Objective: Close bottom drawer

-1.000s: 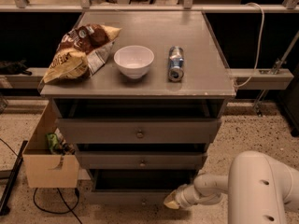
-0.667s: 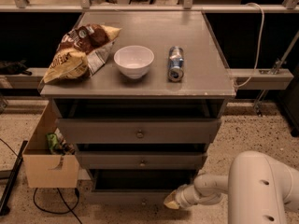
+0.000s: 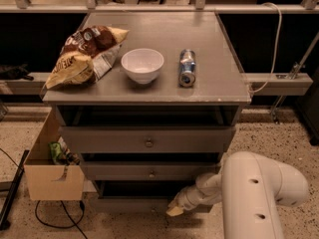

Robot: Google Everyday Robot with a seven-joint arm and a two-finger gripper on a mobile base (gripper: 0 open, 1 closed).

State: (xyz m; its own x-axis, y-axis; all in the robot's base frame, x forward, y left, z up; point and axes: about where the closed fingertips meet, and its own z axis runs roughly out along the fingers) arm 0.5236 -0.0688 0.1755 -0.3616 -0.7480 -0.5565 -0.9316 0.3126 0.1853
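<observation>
One gripper (image 3: 175, 211) at bottom drawer (image 3: 130, 204) front

Cream gripper (image 3: 174, 211) at grey bottom drawer (image 3: 129, 204) (dark inside).

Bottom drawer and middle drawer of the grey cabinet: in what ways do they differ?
The middle drawer shows a small knob; the bottom drawer shows one too. The bottom drawer's front is lower. The hand is at the bottom drawer's right end, not at the middle drawer. Both are wide and grey.
</observation>
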